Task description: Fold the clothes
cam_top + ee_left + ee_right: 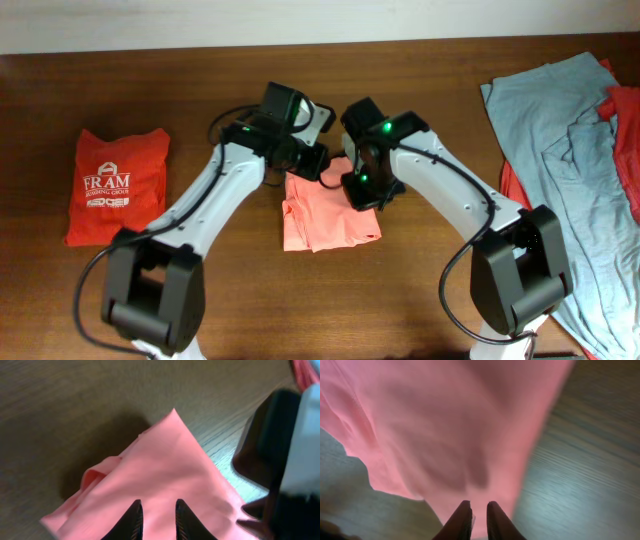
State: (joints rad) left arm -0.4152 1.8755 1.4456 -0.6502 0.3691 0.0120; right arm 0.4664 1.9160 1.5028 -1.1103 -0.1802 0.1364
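The salmon-pink T-shirt (325, 220) lies partly folded at the table's middle. My left gripper (316, 165) is at its far left corner and my right gripper (360, 188) is at its far right edge, close together. In the left wrist view the fingers (159, 519) stand a little apart with pink cloth (165, 465) between them, and the cloth's corner is raised over its shadow. In the right wrist view the fingers (479, 517) are nearly together on the pink cloth (445, 425), which is blurred.
An orange-red folded shirt with white "FRAM" lettering (115, 185) lies at the left. A light grey-blue shirt (560, 150) is spread at the right, with a red one (627, 130) at the right edge. The brown wooden table (420, 300) shows in front.
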